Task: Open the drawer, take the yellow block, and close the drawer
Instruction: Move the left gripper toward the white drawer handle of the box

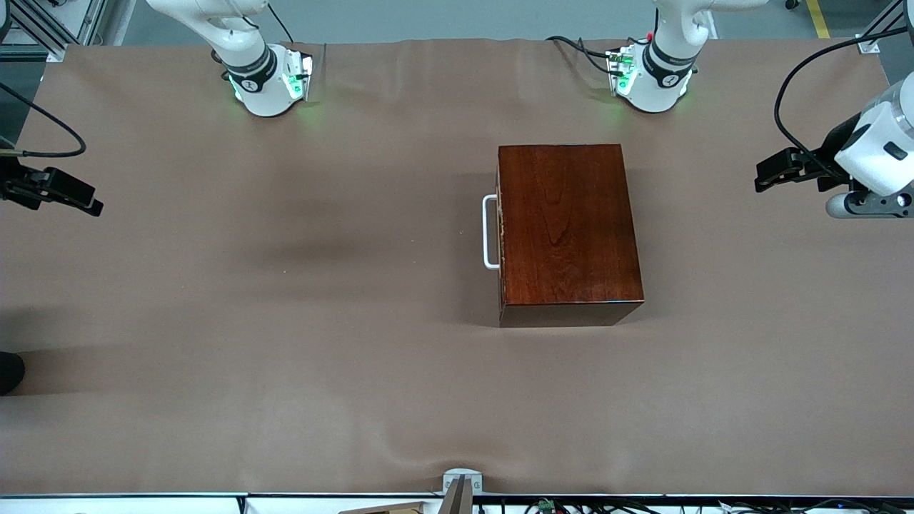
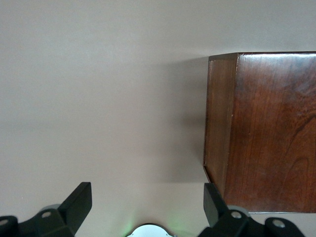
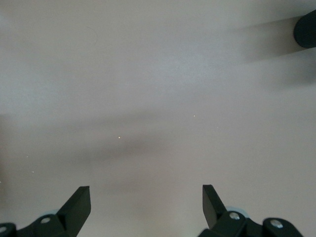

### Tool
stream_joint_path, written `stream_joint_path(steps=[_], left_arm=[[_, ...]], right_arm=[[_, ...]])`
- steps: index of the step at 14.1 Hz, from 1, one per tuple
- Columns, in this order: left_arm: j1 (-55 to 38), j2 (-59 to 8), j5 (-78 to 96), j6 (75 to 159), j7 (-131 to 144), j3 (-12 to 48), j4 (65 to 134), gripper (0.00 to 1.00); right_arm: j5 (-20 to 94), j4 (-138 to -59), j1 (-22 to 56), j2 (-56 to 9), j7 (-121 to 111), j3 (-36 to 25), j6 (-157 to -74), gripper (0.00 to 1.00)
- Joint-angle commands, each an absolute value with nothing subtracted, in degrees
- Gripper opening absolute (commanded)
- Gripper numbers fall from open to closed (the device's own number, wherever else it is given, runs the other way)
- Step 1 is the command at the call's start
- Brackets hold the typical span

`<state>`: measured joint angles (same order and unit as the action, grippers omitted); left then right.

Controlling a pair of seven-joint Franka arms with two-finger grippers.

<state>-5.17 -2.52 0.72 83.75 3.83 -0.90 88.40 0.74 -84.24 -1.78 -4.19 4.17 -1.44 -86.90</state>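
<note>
Drawer sits shut in the box, so any yellow block is hidden. Left gripper and right gripper hang wide-jawed at the table ends. Pulling the handle off-centre could drag the whole box.

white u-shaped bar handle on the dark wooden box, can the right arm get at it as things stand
Probably yes. The white U-shaped bar handle faces the right arm's end of the table, with only bare brown table cover between. The right gripper waits there with fingers open.
</note>
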Motion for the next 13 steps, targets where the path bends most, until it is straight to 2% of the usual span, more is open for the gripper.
stream_joint_path(steps=[1, 11, 13], left_arm=[[-5.44, -3.42, -0.35, 84.11, 2.55, -0.53, 87.63, 1.00], [-9.49, -5.89, -2.81, 84.29, 3.78, -0.53, 86.75, 1.00], [-10.63, -7.29, -2.99, 84.29, 5.53, -0.53, 84.39, 1.00]], right_arm=[[0.09, -84.29, -1.50, -3.52, 4.39, -1.41, -86.84, 1.00], [0.00, -84.29, -1.58, -3.52, 4.39, -1.41, -86.84, 1.00], [0.09, -84.29, -1.58, -3.52, 4.39, -1.41, -86.84, 1.00]])
